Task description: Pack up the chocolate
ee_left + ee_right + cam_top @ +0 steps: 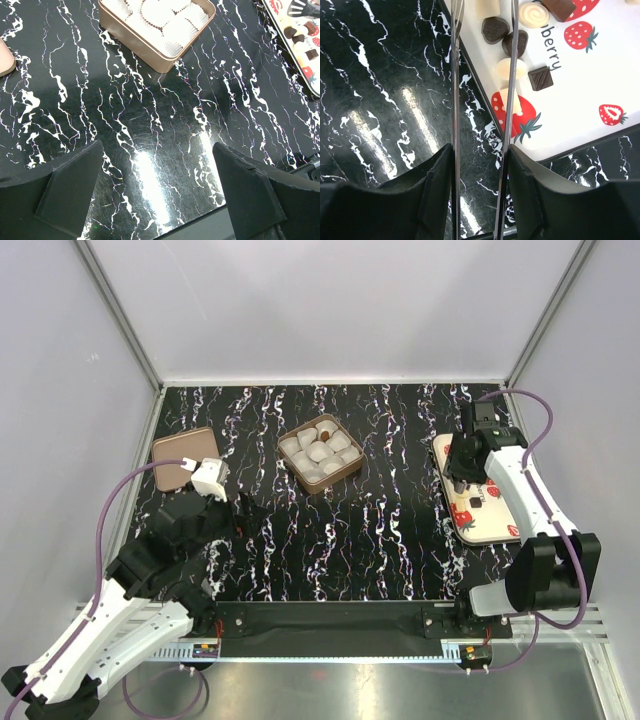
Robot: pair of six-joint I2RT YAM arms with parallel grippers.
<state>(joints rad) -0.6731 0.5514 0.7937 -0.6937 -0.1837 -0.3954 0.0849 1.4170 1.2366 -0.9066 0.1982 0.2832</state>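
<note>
Several chocolates lie on the white strawberry-print tray (pixel 497 523): dark hearts (pixel 495 29), a white swirl round (pixel 533 14), a dark square (pixel 540 78) and a pale piece (pixel 511 69). My right gripper (pixel 480 155) is part open, with metal tongs (pixel 456 90) between its fingers. The tongs' arms reach over the tray's left edge, one arm lying across the pale piece. In the top view the right gripper (pixel 460 478) hangs over the tray's far left part. One brown chocolate (pixel 327 434) sits in the gold box (pixel 345 475). My left gripper (pixel 156 150) is open and empty over bare table.
The gold box (pixel 135 42) holds white paper cups (pixel 318 453) at mid table. Its brown lid (pixel 183 456) lies at the far left. The tray also shows at the right edge of the left wrist view (pixel 310 67). White walls enclose the black marble table.
</note>
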